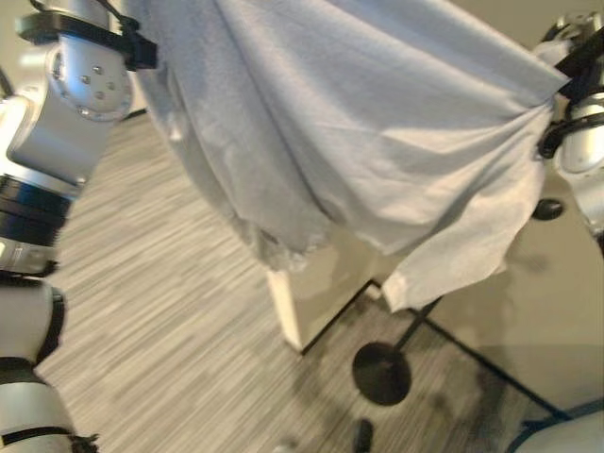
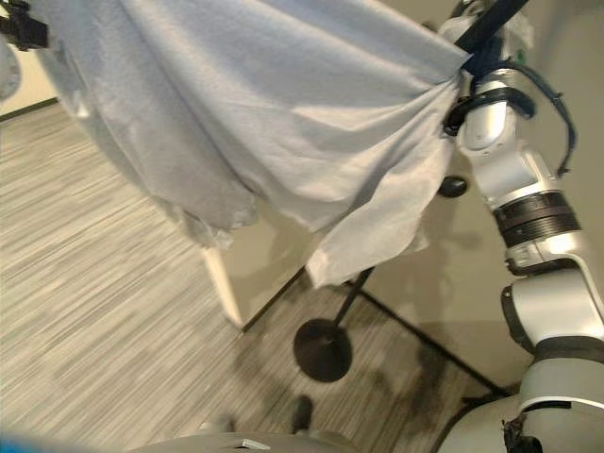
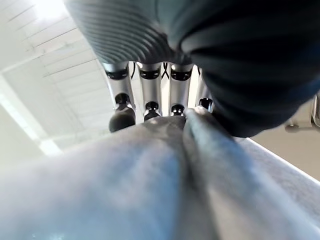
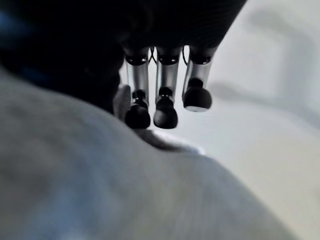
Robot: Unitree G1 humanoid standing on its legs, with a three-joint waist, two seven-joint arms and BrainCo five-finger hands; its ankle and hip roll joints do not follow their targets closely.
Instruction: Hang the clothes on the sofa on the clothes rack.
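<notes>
A large light grey cloth (image 1: 377, 142) hangs spread high between my two raised arms, sagging in folds in the middle. In the left wrist view my left hand (image 3: 150, 95) has its fingers curled onto a bunched edge of the cloth (image 3: 150, 180). In the right wrist view my right hand (image 4: 165, 100) pinches the other gathered corner (image 4: 100, 190) between fingers and thumb. Below the cloth stands the clothes rack's round black base (image 1: 381, 373), its thin dark pole (image 1: 420, 321) rising behind the fabric. The upper part of the pole shows past the cloth's edge, by my right hand.
A beige wall panel with a white edge (image 1: 283, 302) stands behind the cloth, close to the rack base. Striped grey carpet (image 1: 170, 311) covers the floor to the left. A small black knob (image 1: 547, 209) shows by my right arm.
</notes>
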